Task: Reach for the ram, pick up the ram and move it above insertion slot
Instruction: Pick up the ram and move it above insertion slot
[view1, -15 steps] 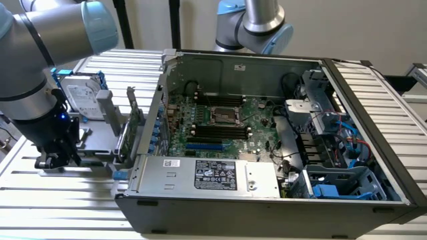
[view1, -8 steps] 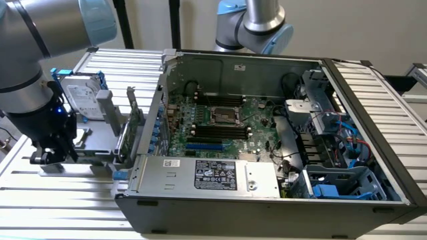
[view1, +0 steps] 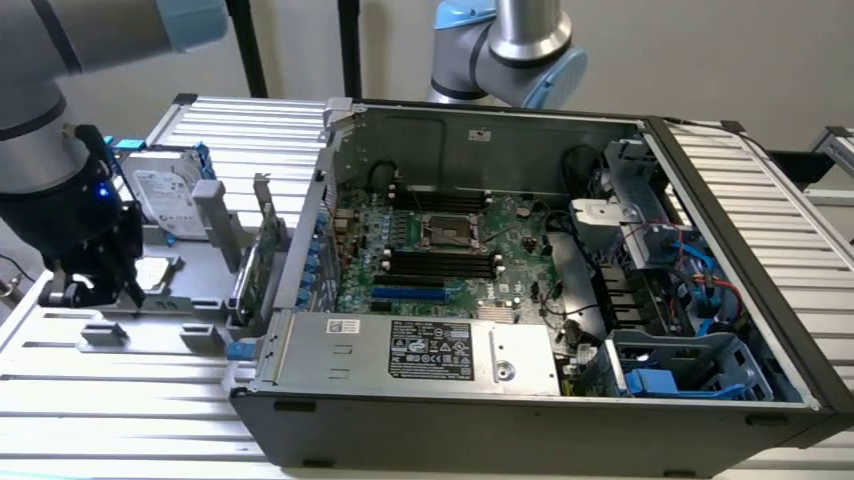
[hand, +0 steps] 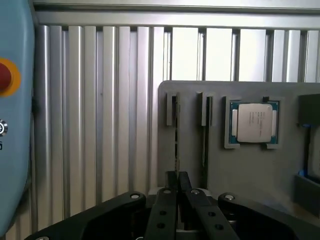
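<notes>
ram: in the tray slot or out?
In. The ram stands on edge in the grey tray's slot, with the gripper shut on one end.

A plain pale wall (view1: 747, 60) stood at the back, from 12 to 2 o'clock in the exterior view. Two thin black poles (view1: 250, 45) rose in front of it near 11 o'clock. A silver metal table (view1: 120, 400) with long ridges lay from 7 to 9 o'clock. The light was soft and even.
</notes>
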